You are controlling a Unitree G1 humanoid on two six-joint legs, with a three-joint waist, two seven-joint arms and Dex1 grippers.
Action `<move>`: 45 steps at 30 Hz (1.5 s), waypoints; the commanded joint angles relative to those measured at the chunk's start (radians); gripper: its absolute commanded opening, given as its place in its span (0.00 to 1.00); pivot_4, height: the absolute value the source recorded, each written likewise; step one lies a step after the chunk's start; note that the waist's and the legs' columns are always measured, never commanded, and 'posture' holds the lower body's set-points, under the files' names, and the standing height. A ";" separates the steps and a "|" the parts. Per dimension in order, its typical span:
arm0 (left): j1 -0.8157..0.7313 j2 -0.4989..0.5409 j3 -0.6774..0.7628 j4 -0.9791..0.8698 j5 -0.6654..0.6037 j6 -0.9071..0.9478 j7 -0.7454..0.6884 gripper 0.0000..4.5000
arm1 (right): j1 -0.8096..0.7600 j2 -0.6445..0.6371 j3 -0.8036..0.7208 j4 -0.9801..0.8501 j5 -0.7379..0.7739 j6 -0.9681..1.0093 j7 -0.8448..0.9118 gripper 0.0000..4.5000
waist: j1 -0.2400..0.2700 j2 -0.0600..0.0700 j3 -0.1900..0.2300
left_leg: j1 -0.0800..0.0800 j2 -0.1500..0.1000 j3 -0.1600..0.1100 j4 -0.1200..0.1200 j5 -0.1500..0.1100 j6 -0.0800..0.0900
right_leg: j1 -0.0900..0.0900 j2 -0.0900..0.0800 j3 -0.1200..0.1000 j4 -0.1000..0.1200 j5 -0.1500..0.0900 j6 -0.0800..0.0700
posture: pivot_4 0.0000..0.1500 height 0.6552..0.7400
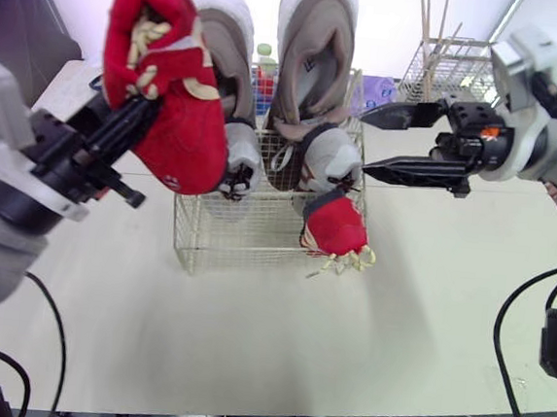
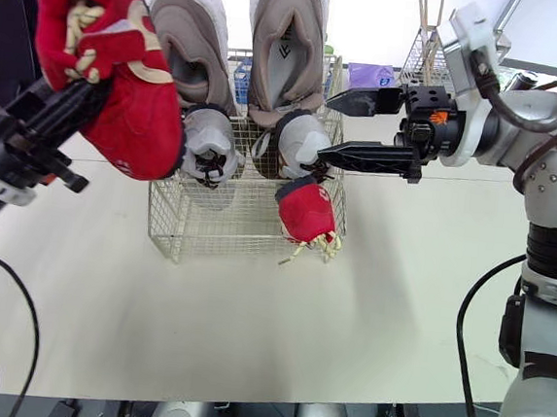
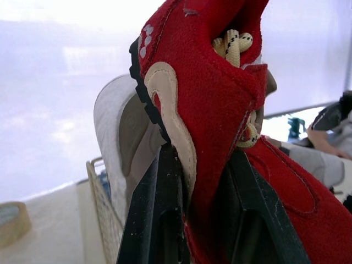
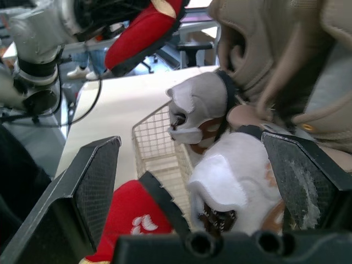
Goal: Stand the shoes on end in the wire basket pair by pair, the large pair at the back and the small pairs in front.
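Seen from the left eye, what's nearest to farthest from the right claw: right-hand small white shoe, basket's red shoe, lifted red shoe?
1. Right-hand small white shoe, beside the right gripper.
2. Basket's red shoe, front right corner.
3. Lifted red shoe, in the left gripper.

Raised red shoe (image 1: 175, 112): red fabric, cream side patch, cream laces flecked with black, black sole.
Red shoe in the basket (image 1: 336, 223): red, small white mark, cream laces.
Large pair (image 1: 314, 56): taupe uppers, white soles.
Small pair (image 1: 327, 154): pale grey and white, dark collar trim.
Wire basket (image 1: 207, 246): cream-white grid.
Table (image 1: 248, 333): plain cream.
Left gripper (image 1: 143, 111): black fingers.
Right gripper (image 1: 364, 142): black fingers, cross-hatched pads, orange mark behind them.
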 commanded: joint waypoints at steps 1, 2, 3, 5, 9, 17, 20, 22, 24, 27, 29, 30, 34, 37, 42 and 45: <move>0.012 0.023 -0.022 -0.034 0.099 -0.063 -0.019 0.09 | -0.036 0.003 -0.016 0.046 -0.033 -0.044 0.028 1.00 | 0.000 0.000 0.000 | 0.000 0.000 0.000 0.000 0.000 0.000 | 0.000 0.000 0.000 0.000 0.000 0.000 | 1.00 1.00; 0.029 0.018 -0.035 -0.038 0.100 -0.068 -0.031 0.09 | -0.038 0.006 -0.014 0.055 -0.040 -0.050 0.033 1.00 | -0.001 0.000 0.000 | 0.000 0.000 0.000 0.000 0.000 0.000 | 0.000 0.001 0.000 0.000 0.000 0.000 | 1.00 1.00; 0.059 0.013 -0.052 -0.050 0.135 -0.078 -0.050 0.09 | -0.040 0.009 -0.012 0.066 -0.047 -0.055 0.037 1.00 | -0.001 0.000 0.000 | 0.000 0.000 0.000 0.000 0.000 0.000 | 0.000 0.001 0.000 0.000 0.000 0.000 | 1.00 1.00; 0.114 -0.006 -0.074 -0.062 0.142 -0.098 -0.090 0.09 | -0.042 0.010 -0.012 0.080 -0.059 -0.061 0.046 1.00 | -0.004 0.000 0.000 | 0.000 0.001 0.000 0.000 0.000 0.000 | 0.000 0.001 0.000 0.000 0.000 0.000 | 1.00 1.00; 0.184 -0.012 -0.126 -0.049 0.289 -0.170 -0.175 0.09 | -0.043 0.002 -0.039 0.052 -0.017 0.016 0.032 1.00 | -0.001 0.000 0.000 | 0.000 0.001 -0.001 0.000 0.000 0.000 | 0.000 0.002 0.000 0.000 0.000 0.000 | 1.00 1.00; 0.269 -0.075 -0.346 0.019 0.715 -0.468 -0.315 0.09 | -0.030 -0.013 -0.065 0.023 -0.005 0.058 0.020 1.00 | 0.016 0.002 -0.001 | 0.000 0.001 0.000 0.000 -0.001 0.002 | 0.000 0.002 0.000 0.000 0.000 0.000 | 1.00 1.00; 0.306 -0.114 -0.425 0.068 0.810 -0.573 -0.363 0.09 | -0.030 -0.016 -0.075 0.012 0.000 0.075 0.012 1.00 | 0.020 0.002 -0.001 | 0.000 0.002 0.000 0.000 -0.002 0.003 | 0.000 0.003 0.000 0.000 0.000 -0.001 | 1.00 1.00; 0.329 -0.138 -0.466 0.120 0.878 -0.664 -0.395 0.09 | -0.031 -0.017 -0.080 0.009 0.001 0.082 0.007 1.00 | 0.020 0.002 -0.001 | 0.000 0.002 0.000 0.000 -0.002 0.003 | 0.000 0.003 0.000 0.000 0.001 -0.001 | 1.00 1.00; 0.342 -0.165 -0.484 0.172 0.921 -0.738 -0.413 0.09 | -0.029 -0.021 -0.085 0.003 0.005 0.091 0.005 1.00 | 0.019 0.003 -0.002 | 0.000 0.002 0.000 0.000 -0.002 0.004 | 0.000 0.003 0.000 0.000 0.001 -0.001 | 1.00 1.00; 0.344 -0.203 -0.485 0.257 0.986 -0.840 -0.418 0.09 | -0.021 -0.034 -0.097 -0.016 0.020 0.122 -0.002 1.00 | 0.019 0.003 -0.002 | 0.000 0.003 0.000 0.000 -0.002 0.004 | 0.000 0.003 0.000 0.000 0.001 -0.002 | 1.00 1.00; 0.333 -0.222 -0.493 0.298 1.008 -0.886 -0.423 0.09 | 0.005 -0.059 -0.104 -0.060 0.047 0.168 -0.004 1.00 | 0.020 0.003 -0.002 | 0.000 0.004 0.000 0.000 -0.002 0.004 | 0.000 0.004 0.000 0.000 0.001 -0.002 | 1.00 1.00; 0.320 -0.231 -0.494 0.317 1.021 -0.904 -0.421 0.09 | 0.031 -0.081 -0.111 -0.102 0.074 0.211 -0.003 1.00 | 0.021 0.003 -0.002 | 0.000 0.005 0.000 0.000 -0.002 0.004 | 0.000 0.004 0.000 0.000 0.001 -0.002 | 1.00 1.00; 0.273 -0.253 -0.483 0.353 1.043 -0.944 -0.416 0.09 | 0.128 -0.155 -0.198 -0.264 0.271 0.425 -0.031 1.00 | 0.021 0.003 -0.002 | 0.000 0.006 0.000 0.000 -0.002 0.004 | 0.000 0.004 -0.001 0.000 0.001 -0.002 | 1.00 1.00; 0.250 -0.259 -0.479 0.357 1.041 -0.950 -0.421 0.09 | 0.208 -0.207 -0.251 -0.356 0.360 0.503 -0.062 1.00 | 0.021 0.004 -0.002 | 0.000 0.007 0.000 0.001 -0.002 0.004 | 0.000 0.005 -0.001 0.000 0.002 -0.003 | 1.00 1.00; 0.207 -0.272 -0.495 0.390 1.060 -0.983 -0.428 0.09 | 0.329 -0.227 -0.310 -0.466 0.398 0.472 -0.111 1.00 | 0.022 0.004 -0.002 | 0.000 0.009 0.000 0.003 -0.002 0.004 | 0.000 0.008 -0.001 0.000 0.003 -0.005 | 1.00 1.00; 0.176 -0.285 -0.500 0.411 1.084 -1.009 -0.425 0.09 | 0.399 -0.230 -0.330 -0.500 0.410 0.458 -0.141 1.00 | 0.023 0.004 -0.002 | -0.002 0.011 -0.001 0.008 -0.002 0.004 | 0.000 0.010 -0.001 0.001 0.003 -0.005 | 1.00 1.00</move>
